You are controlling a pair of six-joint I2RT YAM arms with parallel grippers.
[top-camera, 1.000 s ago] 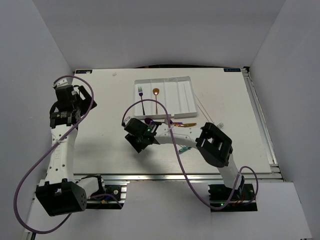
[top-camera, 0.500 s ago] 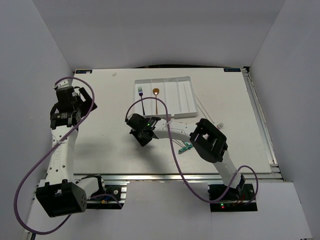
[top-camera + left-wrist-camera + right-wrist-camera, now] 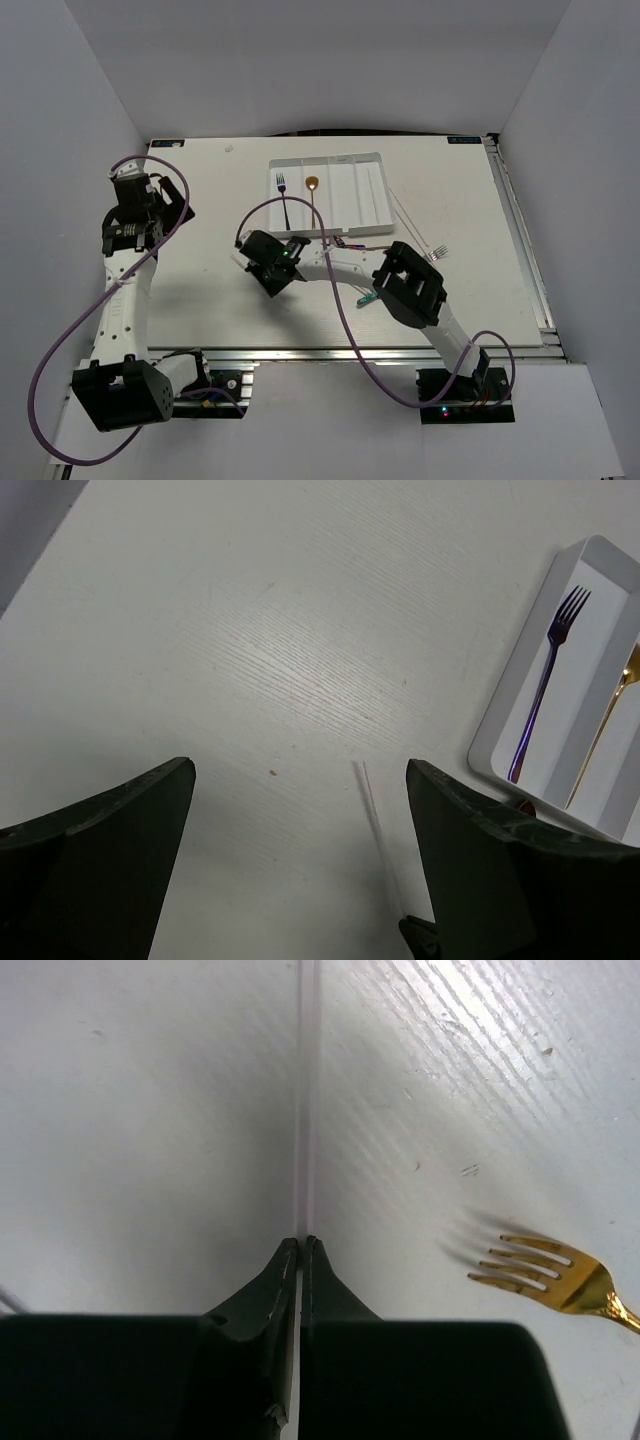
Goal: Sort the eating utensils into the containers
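Note:
My right gripper (image 3: 301, 1243) is shut on a thin white chopstick (image 3: 305, 1100) that runs straight ahead of the fingertips over the table. A gold fork (image 3: 545, 1265) lies just to its right. From above, this gripper (image 3: 256, 258) sits left of centre, below the white tray (image 3: 362, 225). One tray compartment holds a purple fork (image 3: 283, 196) and the one beside it a gold spoon (image 3: 313, 192). My left gripper (image 3: 300, 860) is open above bare table at the far left (image 3: 140, 222). The chopstick (image 3: 378, 820) lies between its fingers' line of sight, with the tray (image 3: 492, 745) to the right.
More utensils lie right of the tray: thin chopsticks (image 3: 405, 215), a silver fork (image 3: 437, 254), a teal-handled piece (image 3: 368, 297) and purple and gold pieces (image 3: 347, 241) by the tray's near edge. The right arm's purple cable (image 3: 345, 300) loops over the table.
The right gripper has barely moved and its jaws have closed onto the chopstick. The left arm has stayed put and open.

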